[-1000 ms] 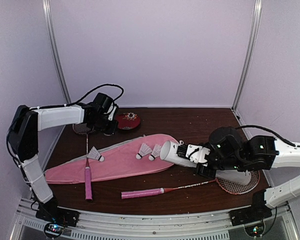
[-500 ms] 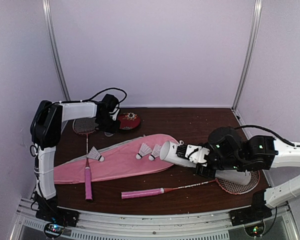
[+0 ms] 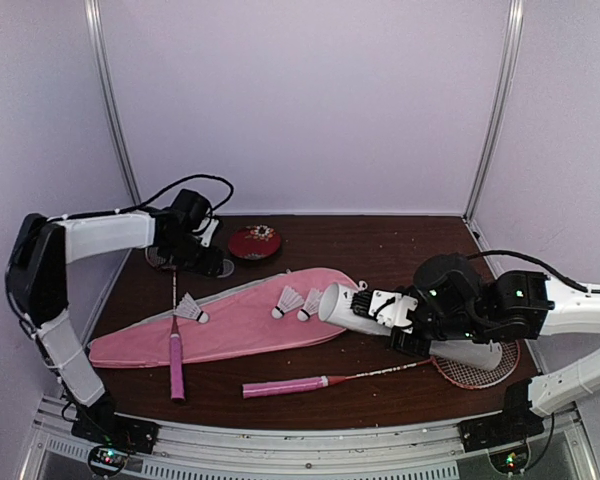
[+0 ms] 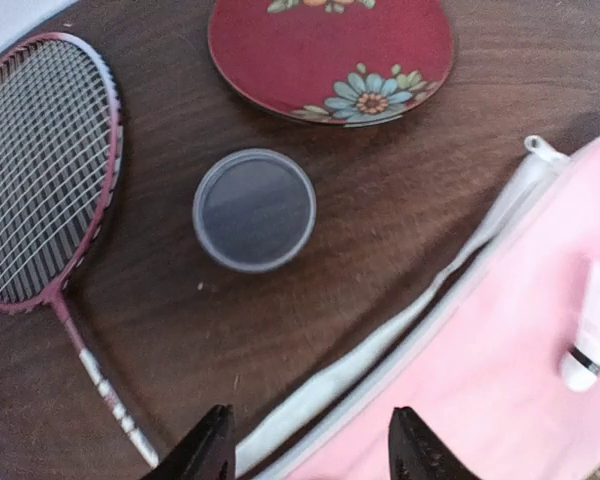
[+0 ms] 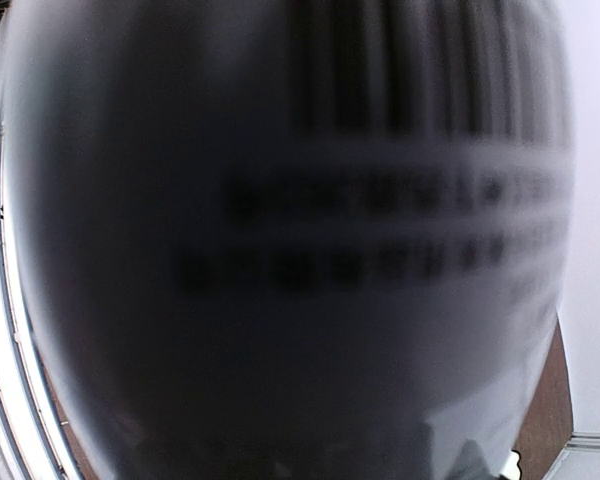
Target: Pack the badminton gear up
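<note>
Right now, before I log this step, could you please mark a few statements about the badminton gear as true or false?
1. The right jaws hold the white tube. True.
2. All three shuttlecocks are inside the tube. False: they lie on the pink bag.
3. A small round lid lies on the table between a racket head and the red dish. True.
4. The left jaws grip the lid. False: they stand open above the table, and the lid lies free.

It looks like a robotics lab booth: blank pale walls [image 3: 300, 100], metal corner posts [image 3: 110, 100], a dark wooden worktop [image 3: 380, 240], and two white robot arms [image 3: 100, 232] [image 3: 580, 310] bolted to an aluminium rail [image 3: 310, 440].
</note>
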Action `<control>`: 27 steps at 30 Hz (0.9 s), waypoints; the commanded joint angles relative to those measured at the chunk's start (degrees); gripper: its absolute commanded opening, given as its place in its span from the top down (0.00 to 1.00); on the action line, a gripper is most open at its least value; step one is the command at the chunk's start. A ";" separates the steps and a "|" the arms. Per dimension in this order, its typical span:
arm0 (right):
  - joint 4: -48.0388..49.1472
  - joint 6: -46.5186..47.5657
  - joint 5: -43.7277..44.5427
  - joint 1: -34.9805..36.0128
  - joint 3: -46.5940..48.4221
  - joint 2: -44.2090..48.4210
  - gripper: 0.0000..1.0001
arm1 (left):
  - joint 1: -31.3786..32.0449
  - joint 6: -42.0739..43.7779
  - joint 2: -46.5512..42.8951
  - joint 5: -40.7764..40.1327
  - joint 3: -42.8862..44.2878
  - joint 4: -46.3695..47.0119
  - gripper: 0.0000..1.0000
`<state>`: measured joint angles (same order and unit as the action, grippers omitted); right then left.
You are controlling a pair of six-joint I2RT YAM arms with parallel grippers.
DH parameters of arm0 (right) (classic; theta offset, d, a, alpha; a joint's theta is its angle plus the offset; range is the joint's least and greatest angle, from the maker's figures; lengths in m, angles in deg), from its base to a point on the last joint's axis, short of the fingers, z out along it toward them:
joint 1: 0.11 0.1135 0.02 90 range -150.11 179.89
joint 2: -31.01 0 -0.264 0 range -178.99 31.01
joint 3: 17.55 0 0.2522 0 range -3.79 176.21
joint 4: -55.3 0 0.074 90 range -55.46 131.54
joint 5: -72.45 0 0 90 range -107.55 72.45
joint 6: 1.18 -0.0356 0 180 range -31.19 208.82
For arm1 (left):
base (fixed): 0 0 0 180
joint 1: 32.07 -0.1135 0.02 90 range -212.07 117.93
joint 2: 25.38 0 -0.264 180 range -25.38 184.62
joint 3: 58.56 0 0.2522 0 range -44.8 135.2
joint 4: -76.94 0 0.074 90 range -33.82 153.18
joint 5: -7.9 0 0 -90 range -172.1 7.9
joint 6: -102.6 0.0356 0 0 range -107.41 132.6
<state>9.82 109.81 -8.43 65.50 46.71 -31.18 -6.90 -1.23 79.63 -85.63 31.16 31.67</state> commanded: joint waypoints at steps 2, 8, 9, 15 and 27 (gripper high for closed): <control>0.64 -0.15 0.85 -0.08 1.82 -0.70 0.68 | -0.27 -3.82 -20.53 4.81 -15.91 7.11 0.43; 0.79 -0.41 -0.12 -0.12 1.91 -1.57 0.68 | -0.98 -8.26 -28.44 5.75 -28.65 10.44 0.40; 0.71 -0.55 -0.39 -0.12 2.01 -1.70 0.68 | -1.31 -8.58 -28.73 5.64 -29.78 11.13 0.39; 0.18 -0.87 -1.10 -0.13 2.21 -1.83 0.68 | -3.37 -7.90 -26.19 4.79 -30.04 12.30 0.37; -0.51 -0.95 -1.58 -0.11 2.55 -2.41 0.69 | -4.53 -7.13 -27.43 7.38 -30.66 12.58 0.39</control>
<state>9.36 109.39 -9.91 65.50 47.52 -33.54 -10.73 -8.55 52.44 -81.33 -0.09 42.23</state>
